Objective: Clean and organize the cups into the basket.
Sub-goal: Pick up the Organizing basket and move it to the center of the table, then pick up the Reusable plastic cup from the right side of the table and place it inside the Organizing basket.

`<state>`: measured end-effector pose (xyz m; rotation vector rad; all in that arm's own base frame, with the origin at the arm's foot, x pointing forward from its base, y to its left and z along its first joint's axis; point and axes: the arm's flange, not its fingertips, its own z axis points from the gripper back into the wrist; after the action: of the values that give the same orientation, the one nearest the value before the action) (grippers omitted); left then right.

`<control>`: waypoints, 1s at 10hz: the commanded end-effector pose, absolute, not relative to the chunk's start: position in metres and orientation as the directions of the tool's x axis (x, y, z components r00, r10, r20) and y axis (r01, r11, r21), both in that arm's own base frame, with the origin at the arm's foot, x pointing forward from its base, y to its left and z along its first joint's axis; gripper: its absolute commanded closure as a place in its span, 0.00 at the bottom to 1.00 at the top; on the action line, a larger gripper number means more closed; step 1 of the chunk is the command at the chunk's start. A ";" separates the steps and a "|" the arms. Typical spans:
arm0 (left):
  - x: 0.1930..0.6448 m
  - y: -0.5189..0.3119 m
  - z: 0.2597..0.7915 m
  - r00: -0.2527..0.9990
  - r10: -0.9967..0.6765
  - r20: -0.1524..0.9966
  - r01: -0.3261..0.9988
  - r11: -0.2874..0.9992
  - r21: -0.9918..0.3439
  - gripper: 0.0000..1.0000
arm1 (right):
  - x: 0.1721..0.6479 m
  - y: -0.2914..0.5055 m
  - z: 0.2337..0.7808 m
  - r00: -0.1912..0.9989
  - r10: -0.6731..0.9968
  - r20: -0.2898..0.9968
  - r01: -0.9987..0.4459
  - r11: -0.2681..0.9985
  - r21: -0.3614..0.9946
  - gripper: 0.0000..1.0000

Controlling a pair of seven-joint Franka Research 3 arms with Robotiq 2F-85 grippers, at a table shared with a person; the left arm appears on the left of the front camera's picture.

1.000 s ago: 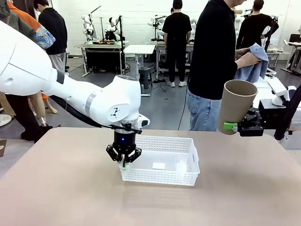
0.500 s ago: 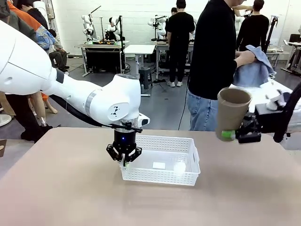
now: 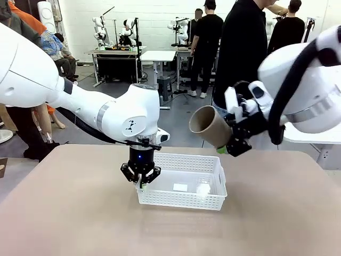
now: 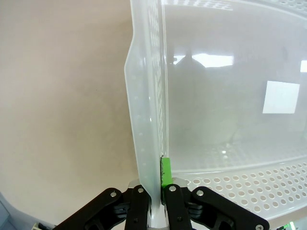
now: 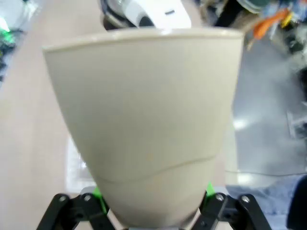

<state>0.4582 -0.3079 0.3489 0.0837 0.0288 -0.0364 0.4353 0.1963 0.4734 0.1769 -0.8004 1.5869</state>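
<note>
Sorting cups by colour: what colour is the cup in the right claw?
Plain matte tan. The cup shows best in the right wrist view.

You look across a tan matte surface (image 3: 69, 213); at its far side stands a person in a black top (image 3: 242, 53), with a white worktable (image 3: 158, 55) farther back on the grey floor (image 3: 184, 120)

No words, numbers or brand names can be read. The left arm (image 3: 133, 114) carries a small dark emblem (image 3: 129, 128) on its joint, too small to make out as letters. A white sticker (image 4: 280, 97) on the floor of the basket (image 3: 213, 200) looks blank.
</note>
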 end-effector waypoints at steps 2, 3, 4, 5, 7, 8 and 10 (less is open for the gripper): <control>0.457 -0.308 0.345 0.998 -0.048 -0.030 0.051 0.994 0.093 1.00 | 0.443 0.223 0.480 -0.003 0.978 0.207 -0.961 0.054 -0.271 0.21; 0.457 -0.308 0.345 0.998 -0.048 -0.030 0.051 0.994 0.093 1.00 | 0.434 0.234 0.485 -0.009 0.991 0.132 -0.981 0.018 -0.196 0.21; 0.457 -0.308 0.345 0.998 -0.048 -0.030 0.051 0.994 0.093 1.00 | 0.426 0.247 0.488 -0.044 0.995 0.094 -0.995 -0.035 -0.098 0.21; 0.457 -0.308 0.345 0.998 -0.048 -0.030 0.051 0.994 0.093 1.00 | 0.420 0.258 0.492 -0.071 0.992 0.107 -0.997 -0.070 -0.009 0.21; 0.457 -0.308 0.345 0.998 -0.048 -0.030 0.051 0.994 0.093 1.00 | 0.418 0.267 0.498 -0.118 0.969 0.216 -0.987 -0.138 0.079 0.21; 0.457 -0.308 0.345 0.998 -0.048 -0.030 0.051 0.994 0.093 1.00 | 0.418 0.268 0.496 -0.139 0.957 0.255 -0.981 -0.167 0.093 0.21; 0.457 -0.308 0.345 0.998 -0.048 -0.030 0.051 0.994 0.093 1.00 | 0.422 0.266 0.472 -0.147 0.947 0.284 -0.979 -0.180 0.094 0.21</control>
<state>0.4584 -0.3080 0.3492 0.0833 0.0283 -0.0364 0.4173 0.2757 0.4863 0.2941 -0.1138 1.7279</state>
